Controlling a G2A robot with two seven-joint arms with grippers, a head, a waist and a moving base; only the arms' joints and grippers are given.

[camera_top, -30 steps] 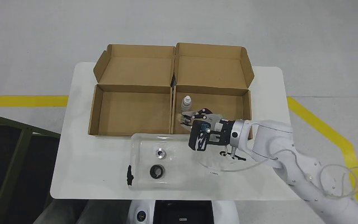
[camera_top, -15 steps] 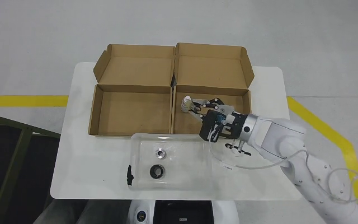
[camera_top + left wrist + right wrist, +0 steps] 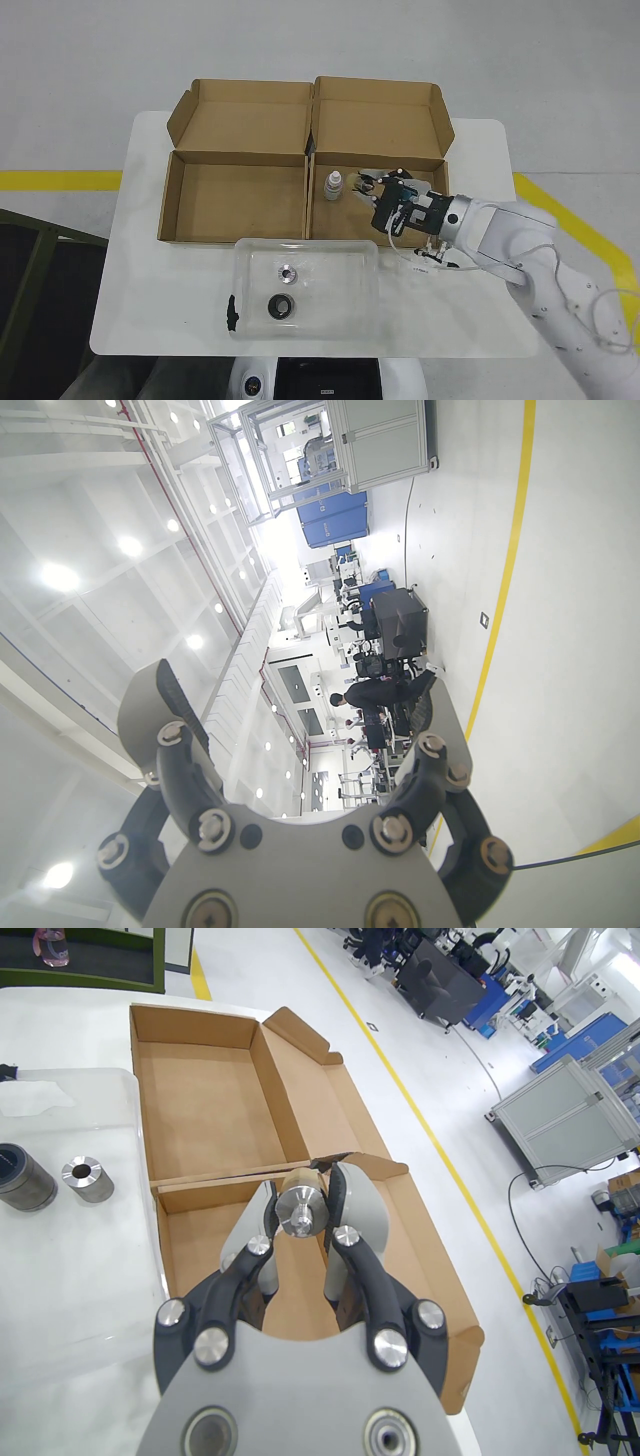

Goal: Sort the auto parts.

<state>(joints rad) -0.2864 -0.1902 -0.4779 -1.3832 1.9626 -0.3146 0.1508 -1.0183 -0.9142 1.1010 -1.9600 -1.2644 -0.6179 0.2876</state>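
We are holding the task's piece, a silver stepped cylinder [image 3: 298, 1214] with a short stud at one end, clamped between the right jaws. Their ribbed pads [image 3: 331, 1198] are pressing against its two sides. It is being held level at the very tips of the jaws, with the stud end facing back toward the wrist. We are not managing to tell whether its base is touching anything below.

Directly beneath the jaws we are seeing the brown floor of an open cardboard box [image 3: 215, 1248]. This box is sharing a low wall with a second open cardboard box [image 3: 210, 1103], which is lying just beyond the jaw tips. Both lids are folded back on the side away from the tray.

To one side of the jaws, just outside the box beneath them, a clear tray [image 3: 90, 1253] is resting on the white desk [image 3: 150, 290]. In it, well apart from the jaws, a small silver bushing [image 3: 87, 1179] and a dark sleeve [image 3: 24, 1184] are standing upright near each other without touching.

The left jaws are spread wide and are pointing away from the desk into the hall.
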